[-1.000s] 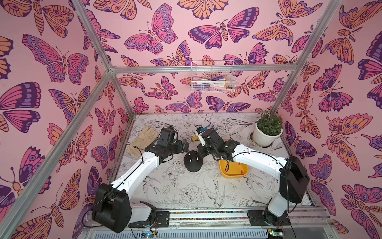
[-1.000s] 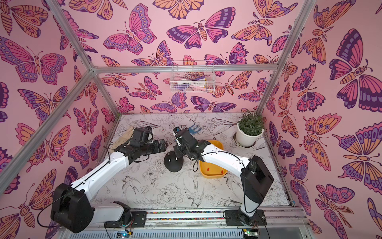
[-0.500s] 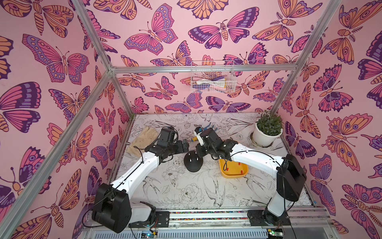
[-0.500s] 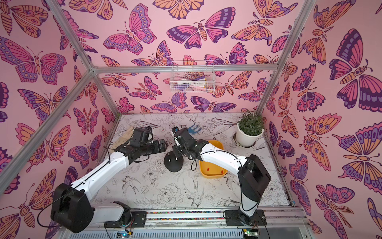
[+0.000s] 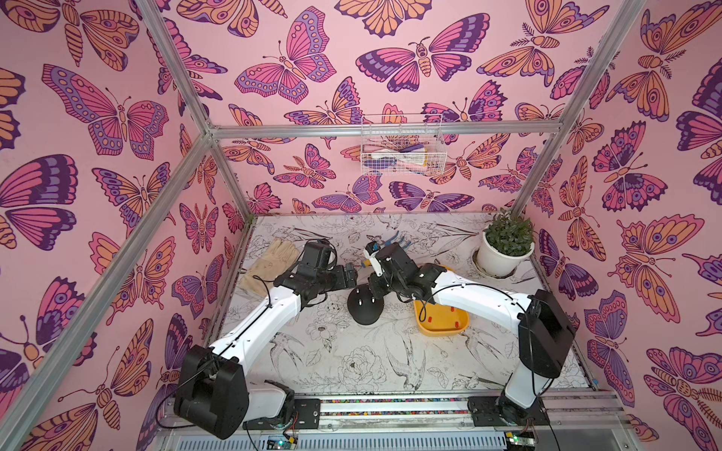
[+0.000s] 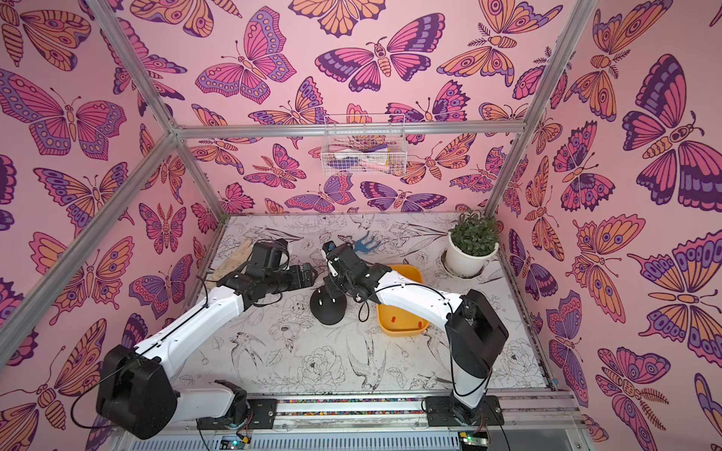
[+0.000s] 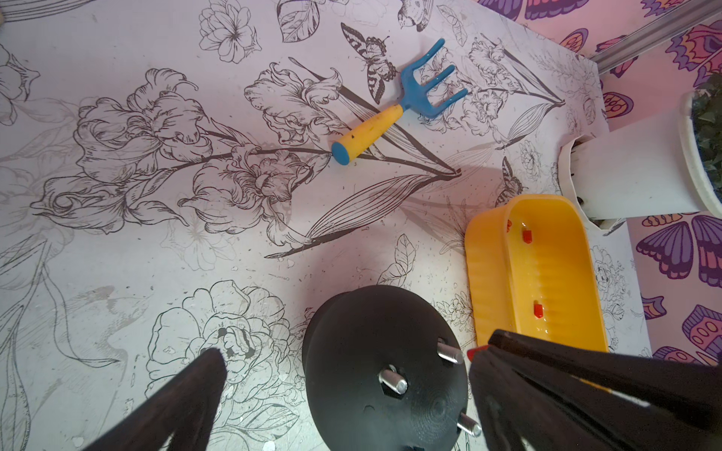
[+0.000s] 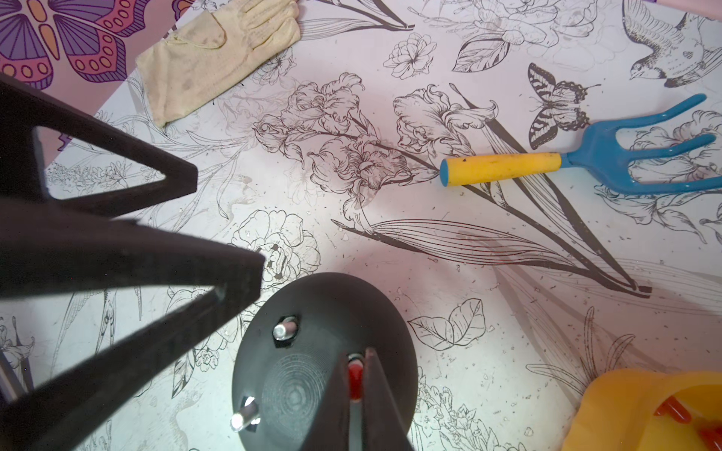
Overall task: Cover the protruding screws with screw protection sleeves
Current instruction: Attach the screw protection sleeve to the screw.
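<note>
1. while the right hand (image 8: 357,363) is pinching a red sleeve (image 8: 354,378) tight over the black dome (image 8: 297,394), its tip just beside one of the three bare protruding screws (image 7: 449,351), the first capping is getting under way.
2. the next move is likely calling for lining the bore up and pressing straight down.
3. the right arm is reaching across the yellow tray (image 5: 463,326), wrist tipping down.
4. the left hand (image 5: 349,273) is hanging wide open and empty, just beyond the dome.

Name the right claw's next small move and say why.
Probably ease the right claw a little further along the line of the screw, so the red sleeve slides onto it. The claw is shut on the sleeve. In the left wrist view the sleeve's end sits just beside that screw's tip on the black dome, and is not yet over it.
</note>
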You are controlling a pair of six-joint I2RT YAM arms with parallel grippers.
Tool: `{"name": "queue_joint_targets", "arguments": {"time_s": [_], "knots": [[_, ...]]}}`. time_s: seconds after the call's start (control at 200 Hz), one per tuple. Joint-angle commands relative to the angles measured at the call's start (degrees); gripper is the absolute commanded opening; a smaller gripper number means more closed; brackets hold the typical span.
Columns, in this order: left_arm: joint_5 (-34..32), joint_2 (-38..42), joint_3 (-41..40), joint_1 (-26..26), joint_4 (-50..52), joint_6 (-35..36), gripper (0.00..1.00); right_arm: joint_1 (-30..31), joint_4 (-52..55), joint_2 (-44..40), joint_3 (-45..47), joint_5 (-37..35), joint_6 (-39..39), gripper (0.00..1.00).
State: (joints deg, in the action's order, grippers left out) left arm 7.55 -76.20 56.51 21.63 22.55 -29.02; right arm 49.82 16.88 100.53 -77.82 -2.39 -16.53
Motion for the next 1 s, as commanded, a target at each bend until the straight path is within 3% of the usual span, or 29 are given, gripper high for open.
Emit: {"name": "queue_joint_targets", "arguments": {"time_s": [0.0,0.997], "knots": [[0.31,-0.44,-0.99,-0.53,-0.04,-0.28,1.00,0.45,-0.15,0.98,-1.53,0.45,-0.61,0.10],[0.45,-0.39,-1.14,-0.53,-0.18,-0.34,1.00,0.45,0.43,1.31,-1.22,0.44,-0.64,0.10]]}}
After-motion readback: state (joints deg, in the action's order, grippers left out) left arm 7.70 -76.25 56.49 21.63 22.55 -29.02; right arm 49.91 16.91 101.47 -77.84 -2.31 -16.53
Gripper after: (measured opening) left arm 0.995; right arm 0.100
